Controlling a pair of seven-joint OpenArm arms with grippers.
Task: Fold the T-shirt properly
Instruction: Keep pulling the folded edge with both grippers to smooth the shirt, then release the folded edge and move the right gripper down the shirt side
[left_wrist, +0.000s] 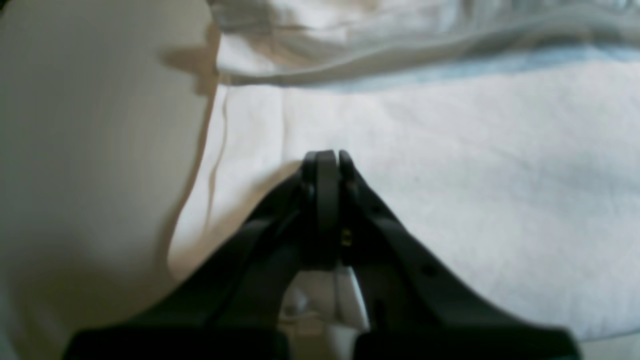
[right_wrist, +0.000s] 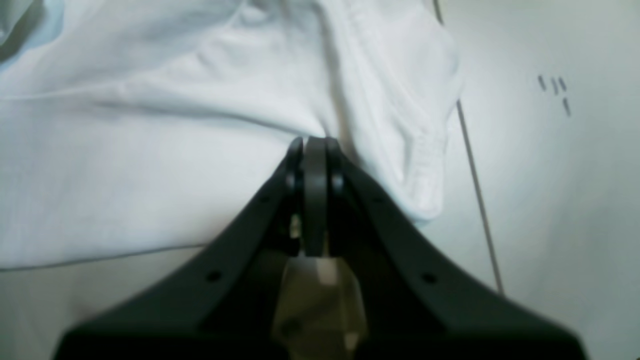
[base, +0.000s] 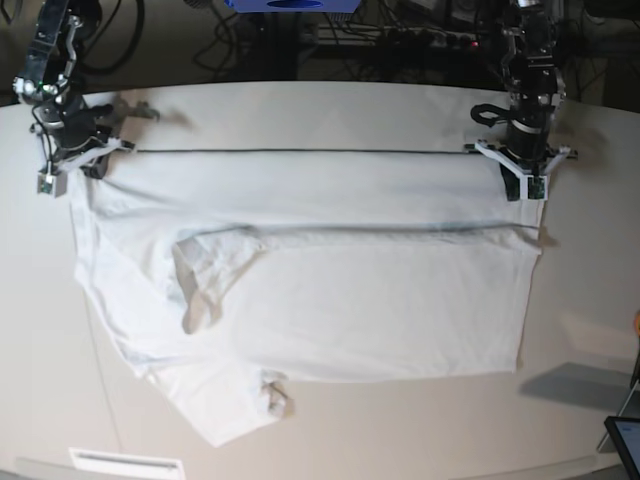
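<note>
The white T-shirt (base: 350, 300) lies spread across the off-white table (base: 300, 110). Its far edge is pulled in a straight, taut line between my two grippers. My left gripper (base: 522, 175) stands at the shirt's far right corner, jaws shut on the cloth (left_wrist: 475, 175), as the left wrist view (left_wrist: 327, 155) shows. My right gripper (base: 75, 160) holds the far left corner, and in its wrist view (right_wrist: 315, 140) the fabric (right_wrist: 125, 175) puckers at the shut tips. A sleeve (base: 205, 275) lies folded onto the shirt's body, and a loose corner (base: 270, 395) is bunched at the near edge.
Cables and dark equipment (base: 400, 35) run along the back of the table. A dark device (base: 622, 440) sits at the near right corner. A white label (base: 125, 462) lies at the table's front edge. A thin seam line (right_wrist: 475, 190) crosses the tabletop beside the sleeve hem.
</note>
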